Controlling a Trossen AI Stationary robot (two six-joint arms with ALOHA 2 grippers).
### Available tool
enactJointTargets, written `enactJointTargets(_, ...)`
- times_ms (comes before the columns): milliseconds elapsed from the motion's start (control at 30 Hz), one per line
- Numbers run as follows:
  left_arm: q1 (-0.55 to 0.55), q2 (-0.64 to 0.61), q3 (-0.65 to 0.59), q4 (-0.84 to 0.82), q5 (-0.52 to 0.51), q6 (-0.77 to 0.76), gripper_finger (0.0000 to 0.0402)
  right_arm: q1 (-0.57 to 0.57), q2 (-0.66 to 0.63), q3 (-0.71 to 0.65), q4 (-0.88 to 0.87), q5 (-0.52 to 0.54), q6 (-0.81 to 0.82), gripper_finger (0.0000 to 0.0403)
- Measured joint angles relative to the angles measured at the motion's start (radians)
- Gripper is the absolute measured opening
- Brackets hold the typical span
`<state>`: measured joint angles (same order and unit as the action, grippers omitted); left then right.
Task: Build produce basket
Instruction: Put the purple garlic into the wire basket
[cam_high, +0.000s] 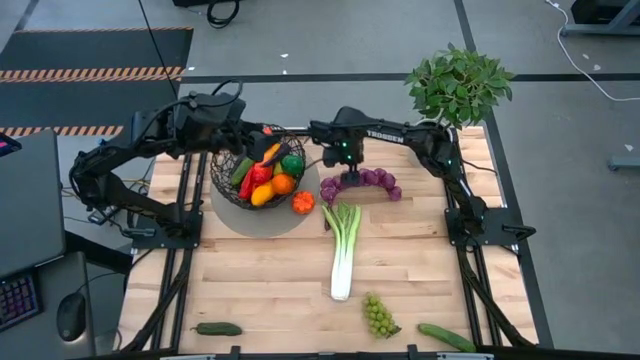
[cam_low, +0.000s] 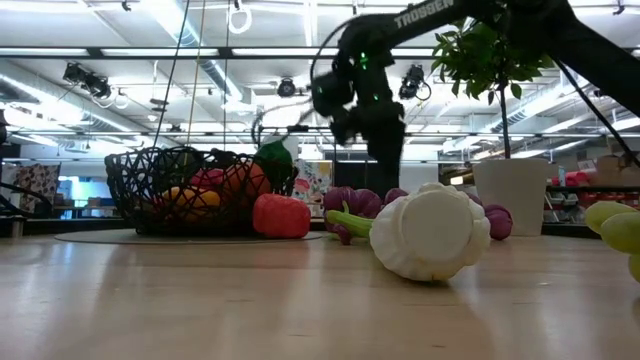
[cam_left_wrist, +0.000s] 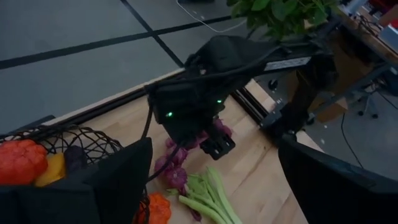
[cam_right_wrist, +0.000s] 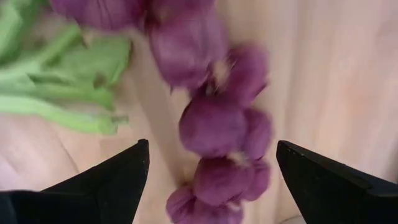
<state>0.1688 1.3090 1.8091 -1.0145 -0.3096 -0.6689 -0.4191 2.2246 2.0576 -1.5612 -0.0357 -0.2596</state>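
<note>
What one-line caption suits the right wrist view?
Open right gripper poised above the purple onion string on the pale wooden table, green leek leaves alongside.

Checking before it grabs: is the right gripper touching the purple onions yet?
Apart. The right wrist view shows the right gripper open, its fingers standing clear on either side of the purple onions.

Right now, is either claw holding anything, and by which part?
Nothing held. The right claw is open over the purple onions, not gripping them. The left claw is open above the basket.
</note>
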Motion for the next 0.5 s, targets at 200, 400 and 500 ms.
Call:
enactJointTargets(200,-0.022,0.000,0.000,-0.004,0.002,0.000,0.0357,-0.001,0.001,-0.094,0.000,-0.062,0.032,0.0354)
enactJointTargets(400,-0.023,0.000,0.000,-0.008,0.001,-0.032,0.0357,-0.007,-0.051,-0.187,0.076,-0.057,0.033,0.0354)
enactJointTargets(500,-0.023,0.000,0.000,-0.008,0.001,-0.035,0.0357,-0.021,-0.095,-0.255,0.162,-0.040,0.043,0.0354)
